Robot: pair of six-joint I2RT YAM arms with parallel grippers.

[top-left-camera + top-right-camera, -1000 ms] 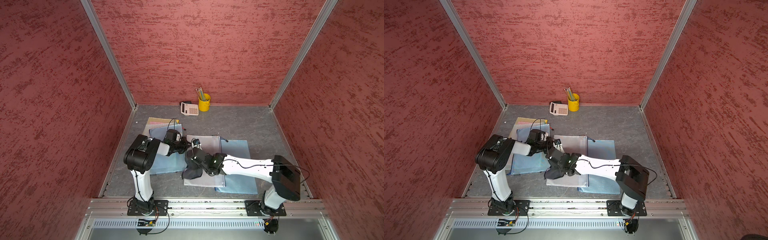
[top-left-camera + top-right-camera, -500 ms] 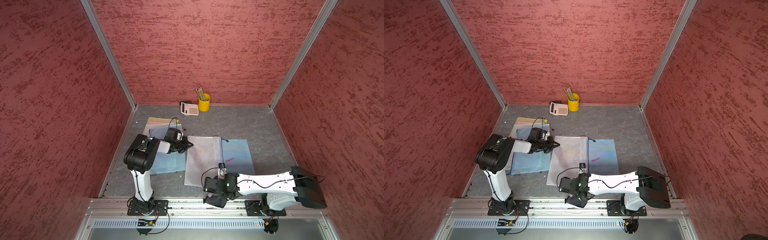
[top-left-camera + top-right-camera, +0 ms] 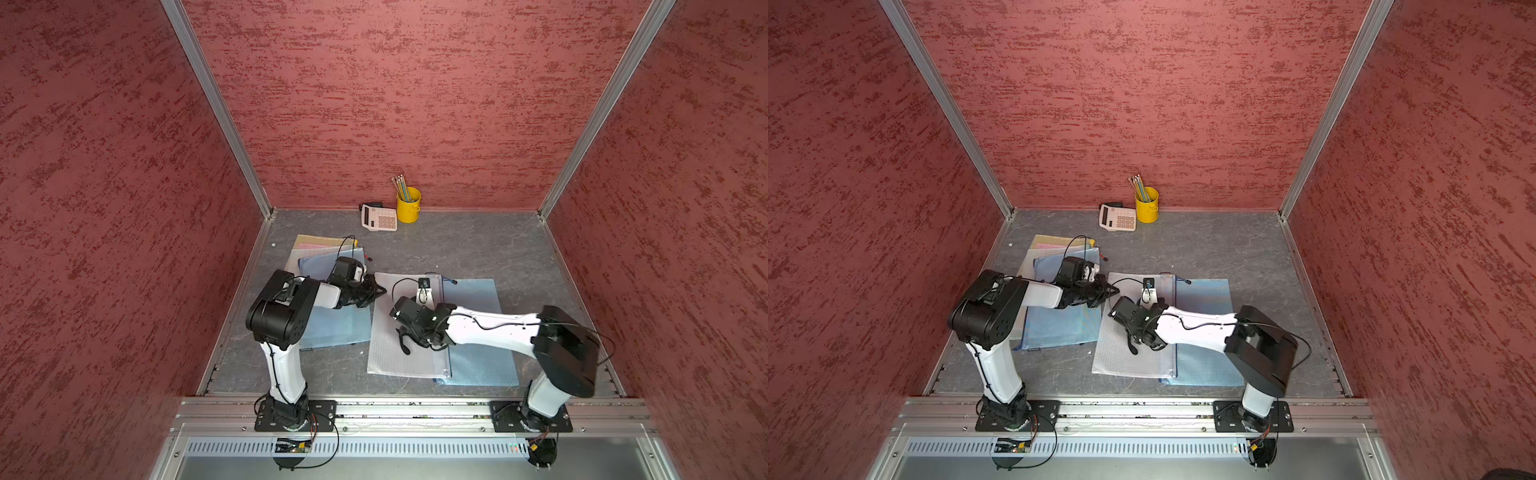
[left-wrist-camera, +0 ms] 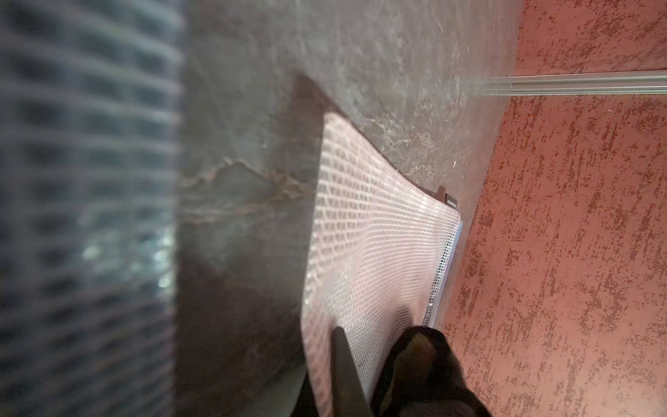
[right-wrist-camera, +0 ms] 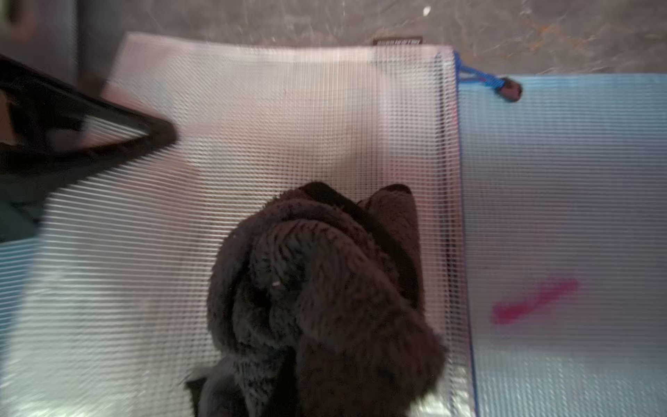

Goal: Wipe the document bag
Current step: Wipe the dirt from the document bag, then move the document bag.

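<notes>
Right hand (image 3: 405,332) clamped on the cloth (image 5: 317,289), I am wiping the document bag (image 3: 386,361), closed left hand (image 3: 376,291) pinning its corner; next, probably, pressing strokes toward the counter's front edge.

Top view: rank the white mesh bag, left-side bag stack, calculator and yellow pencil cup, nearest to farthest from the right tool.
1. white mesh bag, directly under the right tool.
2. bag stack, on the left side.
3. calculator and yellow pencil cup, at the back wall: too close to call.
</notes>
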